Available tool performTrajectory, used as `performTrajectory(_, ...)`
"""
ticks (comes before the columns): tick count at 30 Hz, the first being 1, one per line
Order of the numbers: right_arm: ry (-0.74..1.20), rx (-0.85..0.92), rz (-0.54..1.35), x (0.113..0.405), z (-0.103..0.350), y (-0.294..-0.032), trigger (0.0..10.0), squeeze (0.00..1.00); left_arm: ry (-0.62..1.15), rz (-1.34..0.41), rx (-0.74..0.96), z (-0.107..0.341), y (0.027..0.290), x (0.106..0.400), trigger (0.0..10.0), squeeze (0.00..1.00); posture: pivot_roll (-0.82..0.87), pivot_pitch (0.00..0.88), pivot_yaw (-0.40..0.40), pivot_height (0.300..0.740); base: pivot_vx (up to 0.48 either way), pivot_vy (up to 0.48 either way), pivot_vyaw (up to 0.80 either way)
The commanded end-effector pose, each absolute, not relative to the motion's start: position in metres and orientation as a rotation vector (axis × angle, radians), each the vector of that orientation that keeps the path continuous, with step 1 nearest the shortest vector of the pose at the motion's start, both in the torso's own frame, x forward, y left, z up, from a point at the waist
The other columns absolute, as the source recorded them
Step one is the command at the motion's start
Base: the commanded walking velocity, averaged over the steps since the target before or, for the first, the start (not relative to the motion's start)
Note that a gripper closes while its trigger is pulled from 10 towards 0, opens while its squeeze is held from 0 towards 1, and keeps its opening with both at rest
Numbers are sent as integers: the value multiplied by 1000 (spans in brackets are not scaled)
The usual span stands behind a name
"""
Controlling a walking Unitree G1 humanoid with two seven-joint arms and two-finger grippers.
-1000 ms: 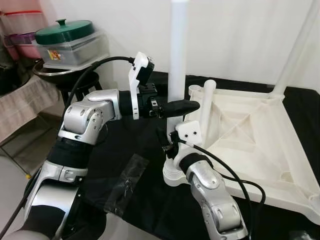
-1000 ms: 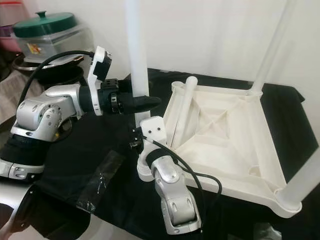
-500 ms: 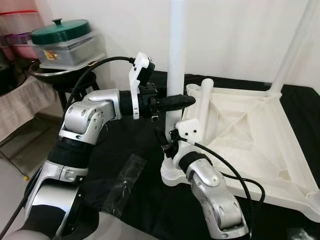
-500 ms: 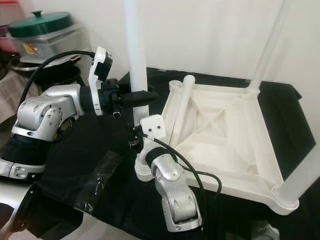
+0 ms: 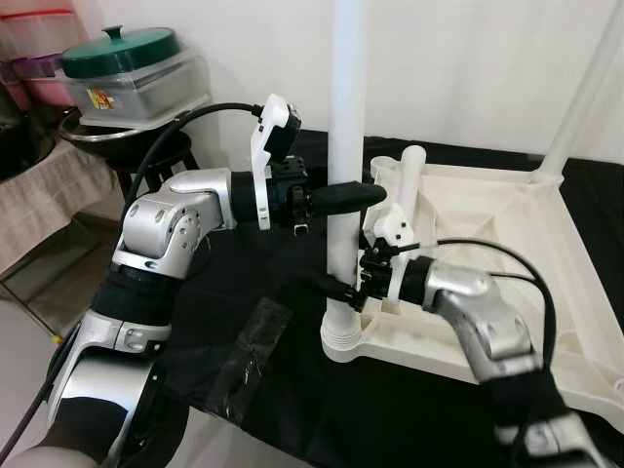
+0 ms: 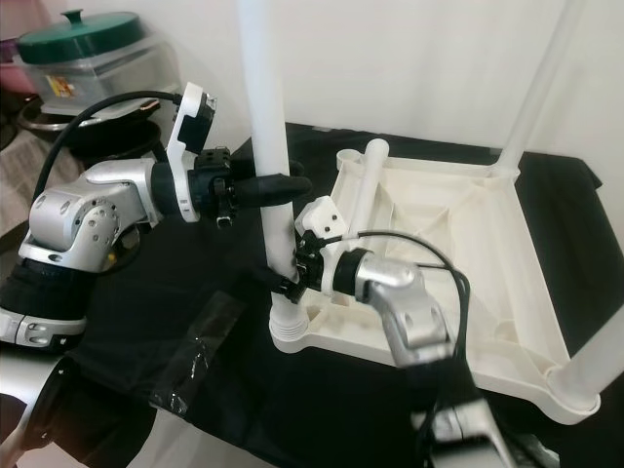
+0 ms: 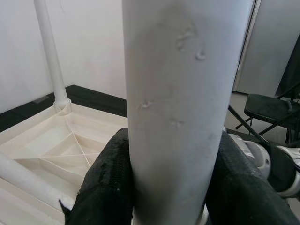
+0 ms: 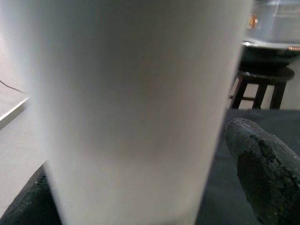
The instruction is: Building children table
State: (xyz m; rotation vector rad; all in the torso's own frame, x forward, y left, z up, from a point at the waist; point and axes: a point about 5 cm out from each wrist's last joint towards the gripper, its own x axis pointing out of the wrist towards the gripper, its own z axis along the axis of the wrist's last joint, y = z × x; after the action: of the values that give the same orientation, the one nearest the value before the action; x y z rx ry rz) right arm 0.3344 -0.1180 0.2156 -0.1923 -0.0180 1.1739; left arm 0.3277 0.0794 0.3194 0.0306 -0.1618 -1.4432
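I steady a white plastic table leg (image 5: 346, 146) upright in the corner socket of the upturned tabletop (image 5: 487, 253), which lies on black cloth (image 5: 253, 283); the leg looks light, rigid and smooth enough to slip, best gripped low on its shaft. My left gripper (image 5: 363, 196) pinches it from 9 o'clock at mid-height. My right gripper (image 5: 333, 285) stands open around it just above the socket, from 3 o'clock.

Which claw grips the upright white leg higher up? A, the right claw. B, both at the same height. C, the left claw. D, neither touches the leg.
C: the left claw clamps the white leg around mid-height, while the right claw stands open around it lower, just above the tabletop corner socket.
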Motion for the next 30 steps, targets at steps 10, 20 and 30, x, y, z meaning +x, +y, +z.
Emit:
performTrajectory(10,42,-187,1367,350,219,-118,0,0,-120,-1475,56,317,78,326,0,0,71,23,59,740,0,0,0)
performTrajectory(20,44,-174,1416,352,213,-126,0,0,-132,-1515,68,316,75,322,0,0,62,23,65,740,0,0,0)
performTrajectory(30,17,-174,1318,356,209,-133,0,0,-158,-1440,42,322,81,326,10000,1000,50,18,62,740,0,0,0)
